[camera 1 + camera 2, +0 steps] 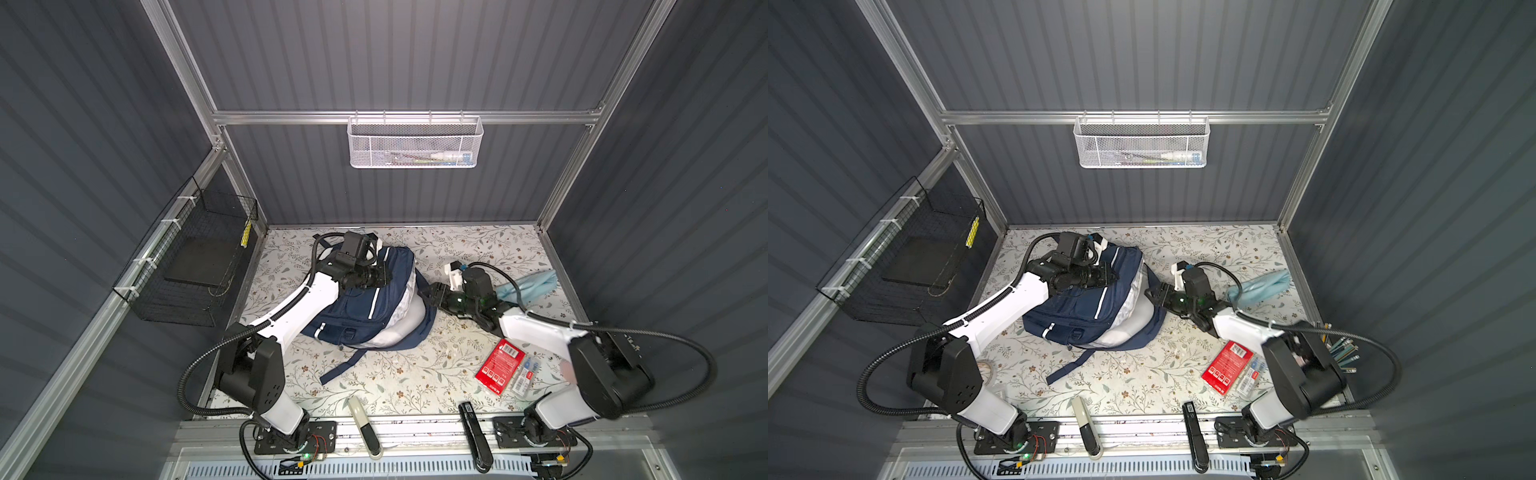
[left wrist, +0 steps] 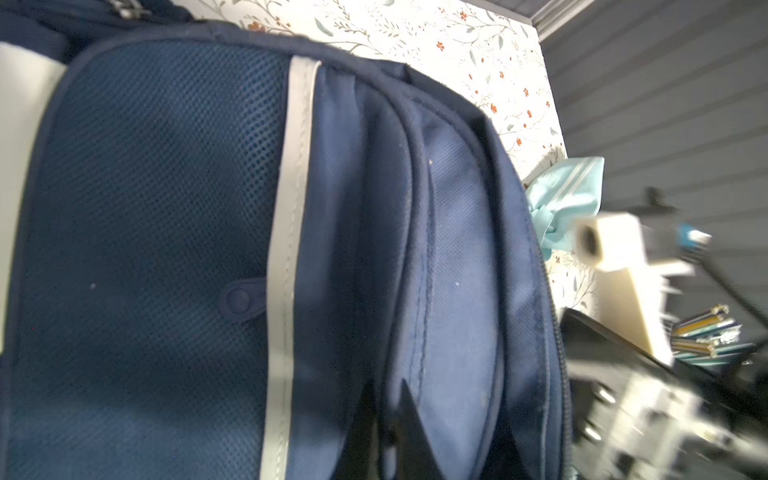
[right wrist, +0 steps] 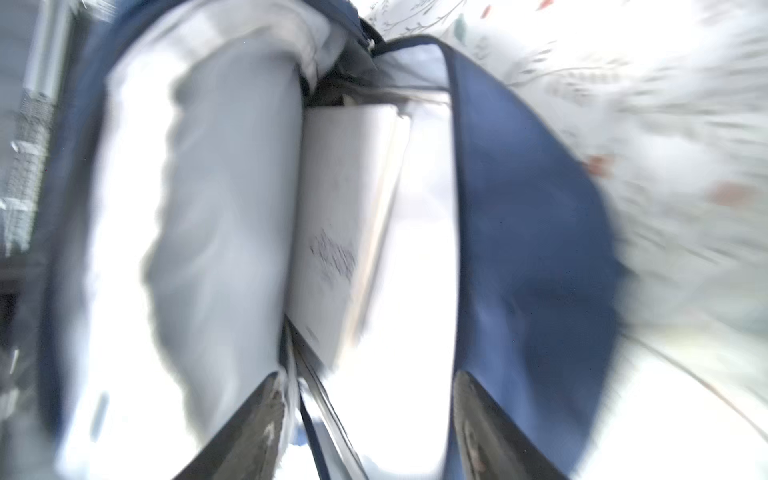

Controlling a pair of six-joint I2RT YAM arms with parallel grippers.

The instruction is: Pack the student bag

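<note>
The jaws of the left gripper (image 2: pixel 386 401) stood only slightly apart astride a fold of navy fabric at a pocket edge, and the blurred wrist view did not show whether they pinched it or merely flanked it. Those of the right gripper (image 3: pixel 368 382) were spread wide and held nothing, poised at the mouth of the main compartment. The student bag (image 1: pixel 365 303), a large navy-blue fabric backpack with white stripes, lay on its side on the floral-patterned table (image 1: pixel 415 374), left of centre, its opening turned toward the right arm. A flat white book (image 3: pixel 332 216) sat inside against the pale lining. A flat red packet (image 1: pixel 500 365) and a light-blue cloth pouch (image 1: pixel 536 284) lay apart on the right of the table. The backpack looked soft and limp, likely to sag, and its mouth would probably collapse unless one arm kept it propped open. The stitched rim along the zip or a strap seemed the firmest hold, since the broad panels would bunch and slide under the fingers.
</note>
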